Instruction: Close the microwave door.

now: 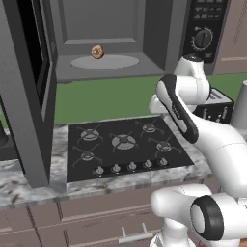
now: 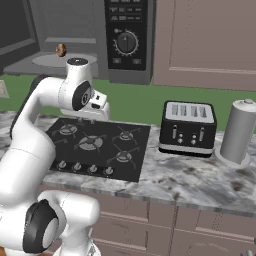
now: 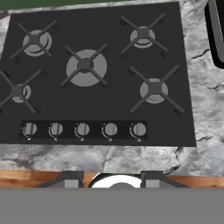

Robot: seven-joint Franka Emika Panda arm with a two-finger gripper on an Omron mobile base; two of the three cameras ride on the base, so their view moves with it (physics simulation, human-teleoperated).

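The microwave (image 1: pixel 96 21) hangs above the counter with its grey cavity exposed. A pale turntable (image 1: pixel 104 61) inside carries a small brown doughnut (image 1: pixel 98 51). The microwave door (image 1: pixel 29 91), a tall dark grey slab with black glass, stands swung wide open at the left, toward me. The black dial panel (image 2: pixel 127 40) is on the microwave's right side. My gripper (image 3: pixel 111 179) is open and holds nothing. It hovers above the cooktop, pointing down, well right of and below the door. The hand (image 2: pixel 95 110) sits over the cooktop's front edge.
A black gas cooktop (image 3: pixel 96 78) with several burners and a row of knobs lies in the marble counter (image 1: pixel 29 185). A black toaster (image 2: pixel 187 127) and a grey canister (image 2: pixel 239 131) stand to the right. My own arm (image 1: pixel 183 116) rises in front of the counter.
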